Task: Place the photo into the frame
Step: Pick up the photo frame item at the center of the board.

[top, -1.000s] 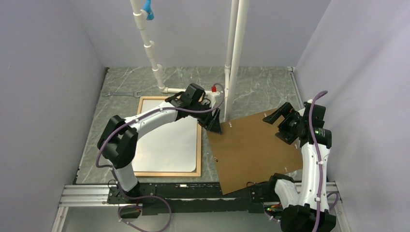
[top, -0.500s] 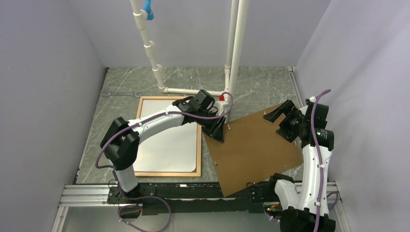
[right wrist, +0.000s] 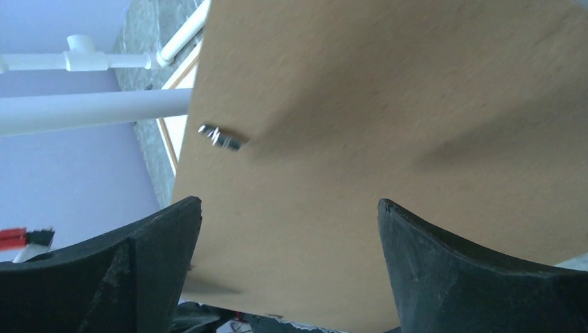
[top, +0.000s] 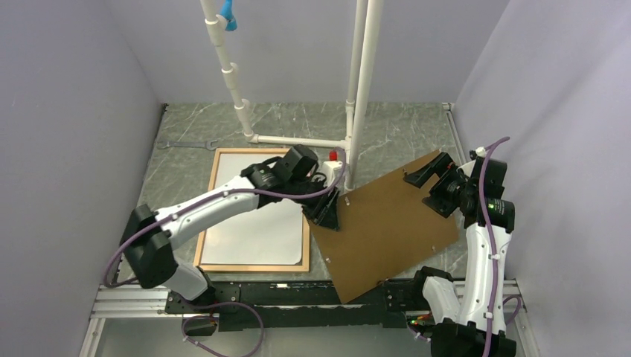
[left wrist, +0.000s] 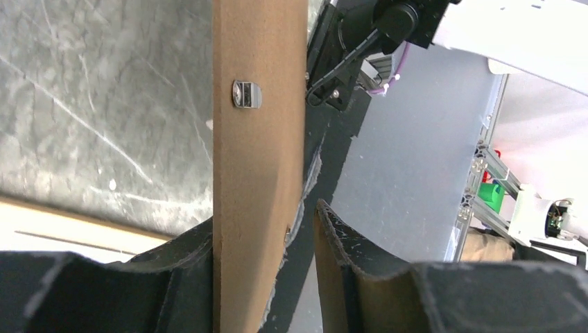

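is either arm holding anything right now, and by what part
The left claw has the brown backing panel between its fingers at the panel's left edge, but a gap shows beside one finger, so a firm clamp cannot be told. The right claw is open above the panel.

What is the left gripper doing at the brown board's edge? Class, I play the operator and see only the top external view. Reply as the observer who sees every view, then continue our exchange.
Observer: In the left wrist view the left gripper straddles the brown board. One finger lies against it, and a thin gap shows at the other.
Operator: Is the right gripper closed?
Observer: No. Its wrist view shows the right gripper wide open, with the board's face beyond the fingers.
Operator: Is anything fitted on the board?
Observer: A small metal clip sits on its face.
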